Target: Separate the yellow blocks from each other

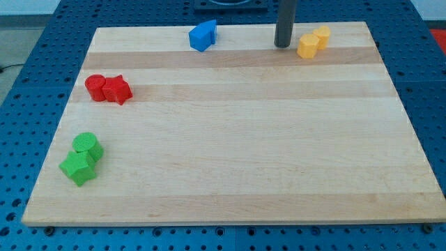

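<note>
Pale smooth wooden board [237, 139], matt dark rod [285, 21], perforated blue table [42, 42]

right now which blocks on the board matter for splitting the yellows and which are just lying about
Part of the job:
- yellow block on the view's left of the pair
- yellow block on the view's right, touching the first
- my tip, just to the view's left of the pair

Just lying about:
- blue blocks, top edge
- red blocks, left side
- green blocks, lower left
</note>
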